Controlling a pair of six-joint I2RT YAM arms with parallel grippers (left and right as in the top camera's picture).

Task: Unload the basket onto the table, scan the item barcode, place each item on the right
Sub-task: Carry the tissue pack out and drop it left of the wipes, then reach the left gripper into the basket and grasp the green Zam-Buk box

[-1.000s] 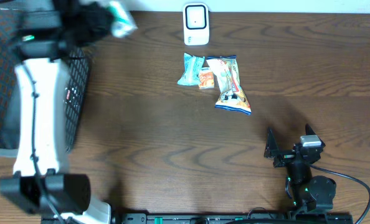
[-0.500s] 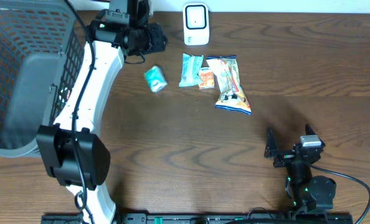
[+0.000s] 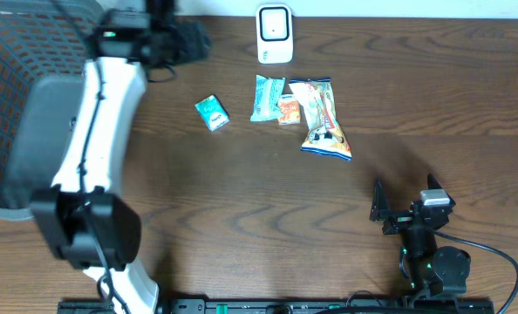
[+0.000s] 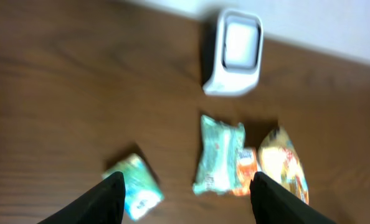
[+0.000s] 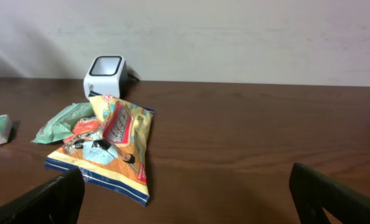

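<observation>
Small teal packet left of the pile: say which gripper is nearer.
Left. The left gripper hovers just beyond the small teal packet; the right gripper sits far off, toward the front right.

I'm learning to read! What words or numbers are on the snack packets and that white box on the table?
No text here can be read.
On the big snack bag: colourful print, letters too blurred.
On the green packet: print too small.
On the small orange packet: print too small.
On the small teal packet: white marks, too blurred.
On the white scanner: no writing shows.
</observation>
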